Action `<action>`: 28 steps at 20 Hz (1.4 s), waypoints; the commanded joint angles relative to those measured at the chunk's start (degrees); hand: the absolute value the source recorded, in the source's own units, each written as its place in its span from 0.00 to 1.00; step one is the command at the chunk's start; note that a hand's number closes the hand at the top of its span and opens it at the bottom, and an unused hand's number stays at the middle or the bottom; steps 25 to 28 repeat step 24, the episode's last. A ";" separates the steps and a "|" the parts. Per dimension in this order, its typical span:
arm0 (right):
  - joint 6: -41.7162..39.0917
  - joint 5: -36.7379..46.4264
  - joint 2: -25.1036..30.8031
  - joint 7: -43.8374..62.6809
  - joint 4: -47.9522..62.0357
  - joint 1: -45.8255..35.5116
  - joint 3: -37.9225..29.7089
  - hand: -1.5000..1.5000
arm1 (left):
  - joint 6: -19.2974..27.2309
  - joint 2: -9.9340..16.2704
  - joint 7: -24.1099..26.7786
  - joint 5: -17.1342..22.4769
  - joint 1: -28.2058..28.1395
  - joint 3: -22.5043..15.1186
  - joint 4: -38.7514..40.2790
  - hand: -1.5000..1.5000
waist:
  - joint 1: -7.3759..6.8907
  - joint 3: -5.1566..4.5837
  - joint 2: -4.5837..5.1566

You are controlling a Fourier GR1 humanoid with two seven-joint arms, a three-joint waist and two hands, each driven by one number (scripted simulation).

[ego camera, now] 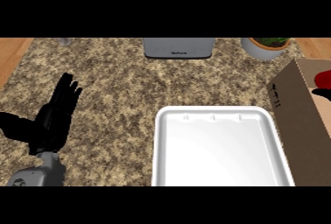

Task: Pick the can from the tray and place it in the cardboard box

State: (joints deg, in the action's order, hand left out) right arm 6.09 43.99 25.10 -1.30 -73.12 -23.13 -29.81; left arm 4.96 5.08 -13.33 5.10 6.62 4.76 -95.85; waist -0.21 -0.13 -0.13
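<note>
The white tray (213, 110) lies on the speckled counter at lower centre-right, and nothing shows inside it. The brown cardboard box (301, 122) stands against the tray's right side, cut off by the view's edge. Over the box's opening at the far right is a red rounded shape (324, 78), probably the can, only partly in view. Just below it a small black shape, likely part of my right hand (321, 92), touches the red thing; most of that hand is out of view. My left hand (55, 116) rests open at the left, well away from the tray.
A grey appliance (178, 48) sits at the back centre. A white pot with a green plant (265, 49) stands at the back right, close to the box's far corner. The counter's left edge (9, 57) runs along wood.
</note>
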 commanded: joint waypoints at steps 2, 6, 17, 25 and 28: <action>-2.72 -13.74 -3.09 0.25 -1.93 -2.94 -7.29 0.00 | -0.57 0.93 -0.40 0.71 -0.95 0.92 -1.19 0.50 | 0.60 0.17 -0.26; -7.80 -25.34 -1.22 -0.18 0.46 -3.97 -14.88 0.00 | -0.87 1.27 0.28 1.24 -0.59 1.77 -0.44 0.50 | 0.81 0.19 -0.12; -11.94 -40.02 1.69 -8.82 0.71 8.12 -24.50 0.00 | -0.26 -0.13 0.70 -0.31 0.17 0.05 1.48 0.50 | 0.47 0.15 0.12; -13.14 -44.31 6.40 -14.76 8.36 11.66 -25.83 0.00 | -0.13 -0.23 -0.30 -0.83 -0.22 -0.69 -0.64 0.50 | 0.27 0.16 0.14; -13.14 -44.31 6.40 -14.76 8.36 11.66 -25.83 0.00 | -0.13 -0.23 -0.30 -0.83 -0.22 -0.69 -0.64 0.50 | 0.27 0.16 0.14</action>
